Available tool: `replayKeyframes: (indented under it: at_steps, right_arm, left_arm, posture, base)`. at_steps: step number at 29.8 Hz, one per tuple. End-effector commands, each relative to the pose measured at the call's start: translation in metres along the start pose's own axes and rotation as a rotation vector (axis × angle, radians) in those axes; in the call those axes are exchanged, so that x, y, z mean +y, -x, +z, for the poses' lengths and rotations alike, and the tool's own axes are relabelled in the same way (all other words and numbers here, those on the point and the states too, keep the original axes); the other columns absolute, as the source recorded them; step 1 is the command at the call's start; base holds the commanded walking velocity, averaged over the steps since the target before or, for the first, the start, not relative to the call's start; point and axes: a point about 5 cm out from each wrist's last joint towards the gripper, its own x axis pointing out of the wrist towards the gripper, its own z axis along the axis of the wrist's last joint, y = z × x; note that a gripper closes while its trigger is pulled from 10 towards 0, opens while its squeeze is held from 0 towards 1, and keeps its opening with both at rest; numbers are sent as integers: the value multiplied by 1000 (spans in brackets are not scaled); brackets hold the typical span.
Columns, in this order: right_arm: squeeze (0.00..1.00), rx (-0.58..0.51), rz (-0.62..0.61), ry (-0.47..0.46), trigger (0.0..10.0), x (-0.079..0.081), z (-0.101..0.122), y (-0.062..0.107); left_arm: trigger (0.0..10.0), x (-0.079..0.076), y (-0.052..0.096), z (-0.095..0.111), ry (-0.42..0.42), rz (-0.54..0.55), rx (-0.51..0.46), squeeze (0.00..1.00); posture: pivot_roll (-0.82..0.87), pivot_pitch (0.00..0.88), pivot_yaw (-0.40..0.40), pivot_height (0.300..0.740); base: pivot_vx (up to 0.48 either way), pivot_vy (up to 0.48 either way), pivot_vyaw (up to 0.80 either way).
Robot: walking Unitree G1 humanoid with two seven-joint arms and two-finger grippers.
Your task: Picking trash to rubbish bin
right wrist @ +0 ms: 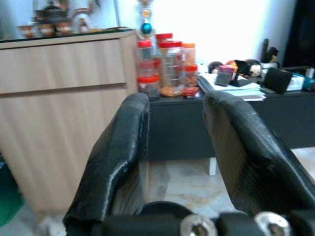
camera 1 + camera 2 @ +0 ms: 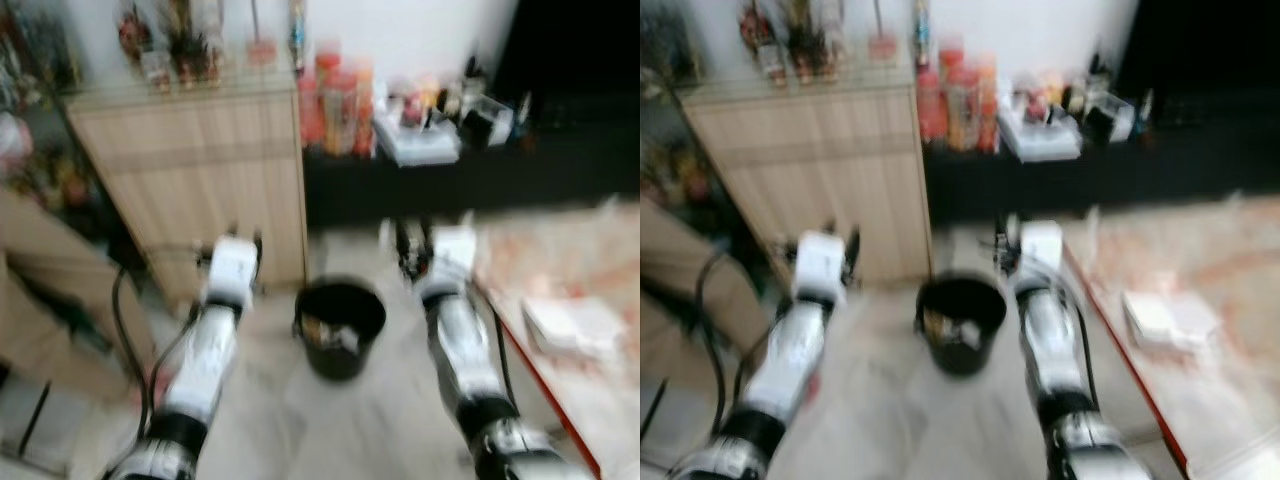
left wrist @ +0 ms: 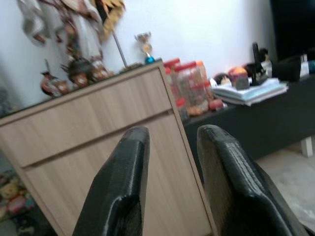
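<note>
flanking bin [image 2: 340, 325], both grippers parted

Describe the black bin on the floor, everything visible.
The bin is a round black bucket, plastic by its look, upright on the pale floor between the two forearms, in front of the wooden cabinet and the low dark unit. Its mouth is open, no lid. Some light-coloured scraps lie inside; blur hides what they are. Neither gripper touches it.
</note>
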Motion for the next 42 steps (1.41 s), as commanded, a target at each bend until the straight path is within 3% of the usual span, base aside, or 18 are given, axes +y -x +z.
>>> replayKeyframes:
  at_steps: [1,14,26,37,39,42]
  right_arm:
    - [0,-18,2,8,10000,0,5,-3]
    - [0,-7,1,5,10000,1,2,-1]
    - [0,71,5,19,10000,1,-16,9]
    - [0,323,-5,-1,10000,1,-66,45]
    - [0,370,-9,-4,10000,1,-74,52]
    - [0,532,-19,-18,10000,2,-100,80]
  left_arm:
    - [10000,-1,0,0,-1,-5,-1,0]
    - [10000,1,2,-2,-1,-11,10,0]
    - [10000,32,11,-26,-41,60,121,0]
    - [10000,72,50,-72,-57,172,383,0]
    - [10000,74,57,-79,-57,171,427,0]
    - [10000,66,83,-103,-39,99,596,0]
  posture:
    - [196,0,27,740]
    - [196,0,27,740]
    - [198,0,31,740]
    - [200,0,24,740]
    - [198,0,25,740]
    - [197,0,26,740]
  base:
    - [-259,0,0]
    - [-257,0,0]
    - [0,0,0]
    - [0,0,0]
    - [0,0,0]
    - [0,0,0]
